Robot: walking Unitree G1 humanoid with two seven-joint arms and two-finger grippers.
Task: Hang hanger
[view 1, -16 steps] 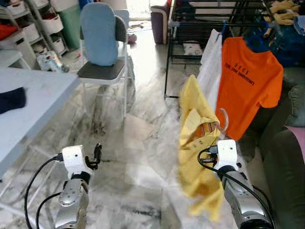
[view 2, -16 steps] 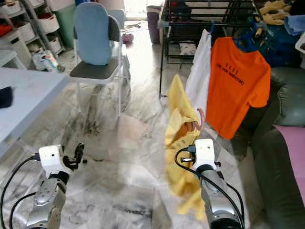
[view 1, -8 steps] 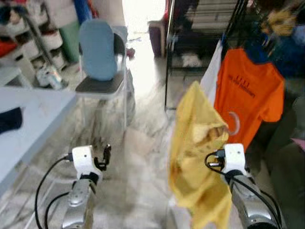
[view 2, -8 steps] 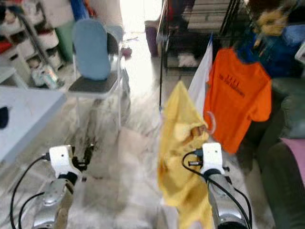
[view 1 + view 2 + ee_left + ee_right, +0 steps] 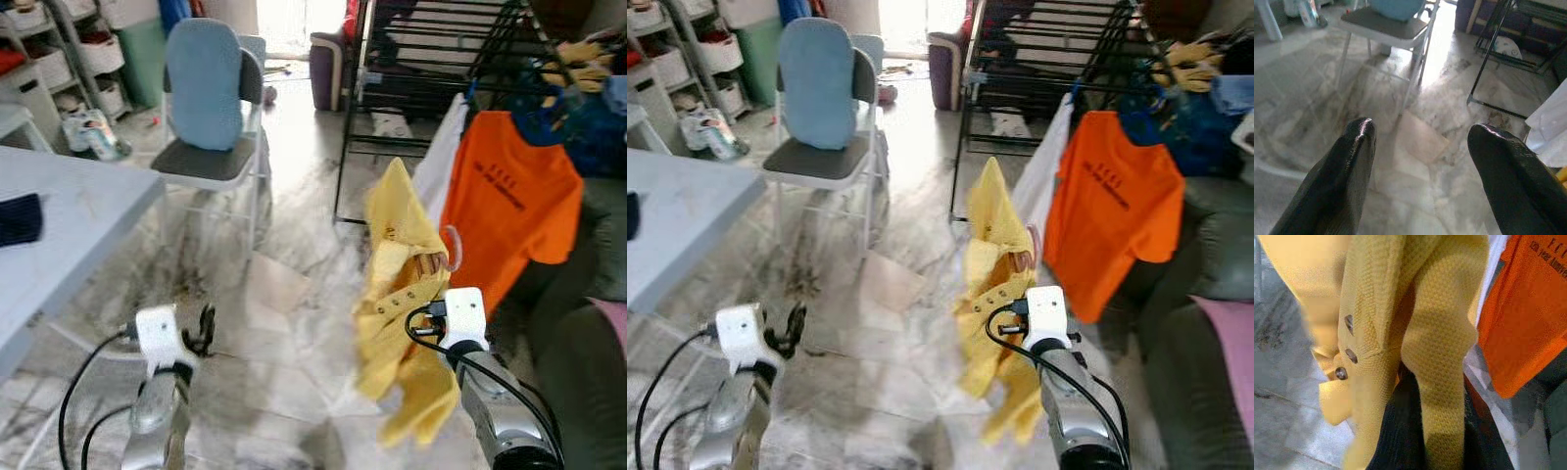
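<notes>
A yellow buttoned shirt [image 5: 400, 294] hangs on a wooden hanger [image 5: 428, 266] whose pale hook [image 5: 454, 245] sticks up beside it. My right gripper [image 5: 1440, 431] is shut on the hanger through the cloth, holding it up in front of me; the fabric hides its black fingers [image 5: 1396, 435] in the eye views. Ahead and to the right stands the black drying rack [image 5: 421, 59], with an orange T-shirt [image 5: 509, 191] and a white garment [image 5: 443, 147] hanging from it. My left gripper [image 5: 203, 328] is low on the left, open with nothing in it, over the marble floor.
A chair [image 5: 211, 108] with a blue back stands ahead on the left. A grey table [image 5: 69, 215] is at the near left, with a dark cloth [image 5: 20, 217] on it. A dark sofa [image 5: 588, 333] is on the right, shelves [image 5: 88, 49] at the far left.
The whole view has shifted and sharpened as the camera moved. The yellow shirt has swung a little in my right gripper. Both grippers keep their states.
</notes>
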